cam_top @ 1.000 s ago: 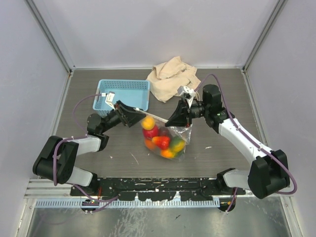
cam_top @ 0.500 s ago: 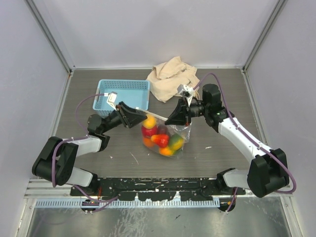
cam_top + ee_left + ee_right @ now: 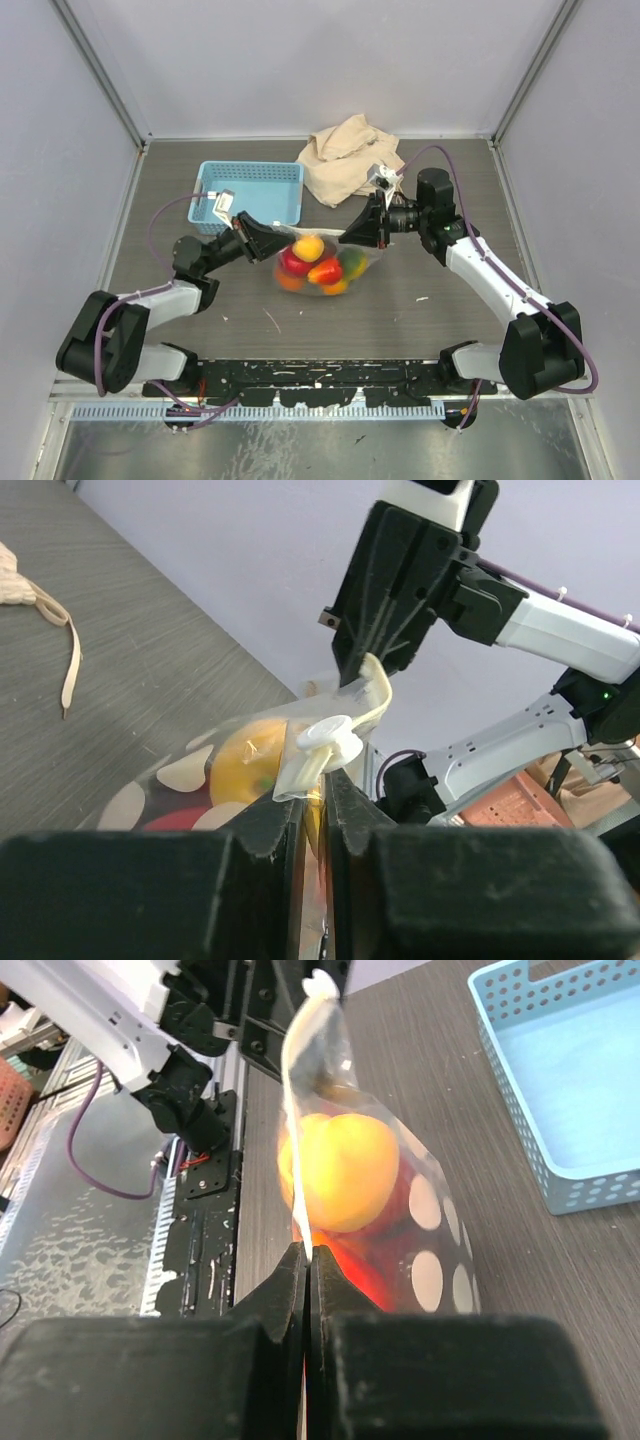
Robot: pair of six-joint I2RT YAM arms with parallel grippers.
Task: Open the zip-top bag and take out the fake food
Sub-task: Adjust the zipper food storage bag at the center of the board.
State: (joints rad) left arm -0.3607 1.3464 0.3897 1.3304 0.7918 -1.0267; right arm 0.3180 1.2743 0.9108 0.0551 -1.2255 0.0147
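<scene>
The zip-top bag (image 3: 322, 264), clear with white dots, hangs stretched between my two grippers above the table. My left gripper (image 3: 284, 240) is shut on its left top edge, just under a white zip tab (image 3: 328, 736). The left fingertips (image 3: 345, 798) pinch thin plastic. My right gripper (image 3: 351, 237) is shut on the right top edge, pinching the white zip strip (image 3: 303, 1222). The fake food (image 3: 310, 248) sits inside the bag: a yellow piece on top, red, orange and green ones beneath. A yellow-orange fruit (image 3: 340, 1170) is seen in the right wrist view and shows again as the yellow fruit (image 3: 252, 765).
A light blue perforated basket (image 3: 251, 190) stands behind the left gripper, with its corner (image 3: 560, 1090) in the right wrist view. A beige cloth bag (image 3: 349, 160) lies at the back centre, and its drawstring (image 3: 70, 670) trails over the grey table.
The left gripper has shut on the bag's left edge. The bag has been lifted and pulled taut between both grippers, moving away from the near edge. The right gripper has kept its hold.
</scene>
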